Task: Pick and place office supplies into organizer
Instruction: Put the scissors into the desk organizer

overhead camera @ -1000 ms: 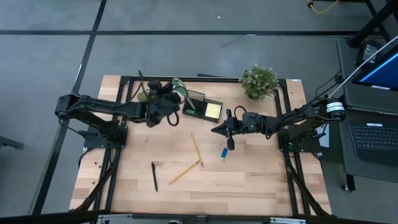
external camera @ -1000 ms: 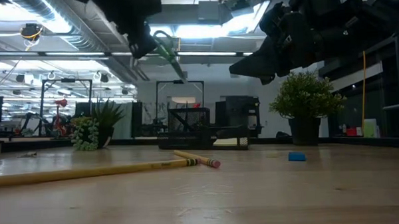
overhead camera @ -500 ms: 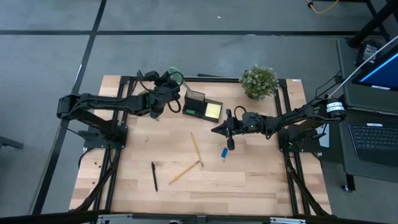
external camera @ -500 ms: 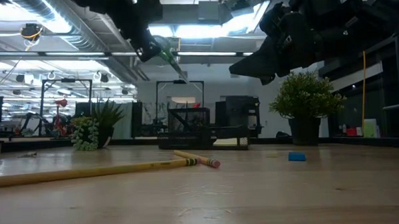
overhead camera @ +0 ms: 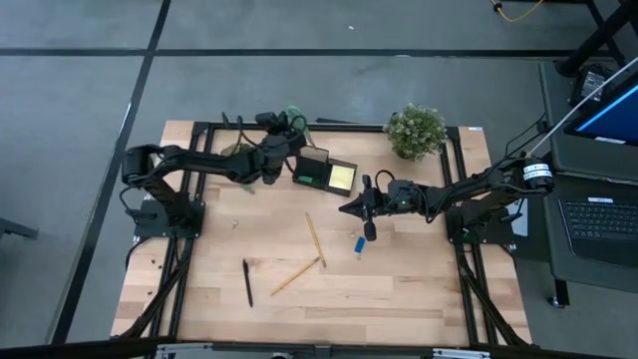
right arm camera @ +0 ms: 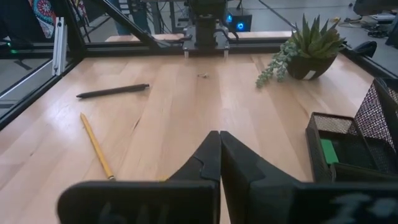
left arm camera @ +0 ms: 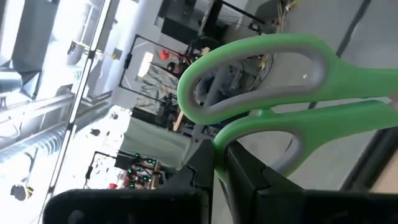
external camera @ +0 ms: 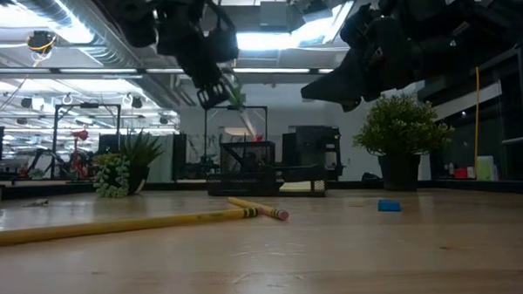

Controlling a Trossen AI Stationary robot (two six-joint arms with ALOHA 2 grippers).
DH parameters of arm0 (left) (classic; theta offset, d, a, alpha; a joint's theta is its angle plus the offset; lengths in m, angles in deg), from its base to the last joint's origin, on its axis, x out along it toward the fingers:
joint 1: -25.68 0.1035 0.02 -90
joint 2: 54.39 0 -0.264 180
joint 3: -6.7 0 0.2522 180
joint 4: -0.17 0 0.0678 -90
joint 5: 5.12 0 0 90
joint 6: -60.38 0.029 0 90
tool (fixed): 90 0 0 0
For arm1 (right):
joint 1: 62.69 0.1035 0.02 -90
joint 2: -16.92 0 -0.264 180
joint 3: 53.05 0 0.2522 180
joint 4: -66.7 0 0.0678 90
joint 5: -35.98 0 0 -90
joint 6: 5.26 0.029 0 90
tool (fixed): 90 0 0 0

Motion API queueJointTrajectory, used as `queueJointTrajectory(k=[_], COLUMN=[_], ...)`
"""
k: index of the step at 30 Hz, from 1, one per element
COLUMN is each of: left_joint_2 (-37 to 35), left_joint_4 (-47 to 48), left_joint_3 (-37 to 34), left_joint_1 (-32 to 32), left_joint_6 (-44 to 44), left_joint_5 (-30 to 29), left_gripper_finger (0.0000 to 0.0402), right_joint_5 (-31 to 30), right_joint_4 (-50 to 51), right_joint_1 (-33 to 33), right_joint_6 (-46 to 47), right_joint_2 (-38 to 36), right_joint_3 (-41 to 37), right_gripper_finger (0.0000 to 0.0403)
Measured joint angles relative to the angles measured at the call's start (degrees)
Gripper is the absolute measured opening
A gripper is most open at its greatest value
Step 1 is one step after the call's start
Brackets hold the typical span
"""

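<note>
2 pencils (overhead camera: 314, 239), 1 pen (overhead camera: 247, 282)

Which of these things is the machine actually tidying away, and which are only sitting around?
Part of the job:
- green-handled scissors, held by the left end effector near the organizer
- sticky-note pad in the organizer's tray
- two pencils
- black pen
- small blue piece

Just sitting around:
- potted plant
- spiky plant

The right end effector waits mid-table.

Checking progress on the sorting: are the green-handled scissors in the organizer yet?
Not yet. The left gripper holds the scissors in the air beside the organizer, above its pen cup.
</note>
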Motion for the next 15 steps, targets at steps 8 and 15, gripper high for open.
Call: queueJointTrajectory(k=[8, 15], left_joint_2=[4.68, 7.76], left_joint_4=[-0.84, -1.33], left_joint_3=[-0.13, -0.15], left_joint_1=[-0.01, -0.11], left_joint_6=[0.07, 2.99], left_joint_5=[1.07, 1.20], left_gripper_finger=[0.0014, 0.0014], right_joint_5=[-0.15, -0.15], right_joint_4=[2.58, 2.69], right_joint_1=[0.00, 0.00], right_joint_6=[0.07, 0.11], right_joint_2=[0.07, 0.07], right_joint_3=[0.00, 0.00], right_gripper_finger=[0.0007, 0.0007])
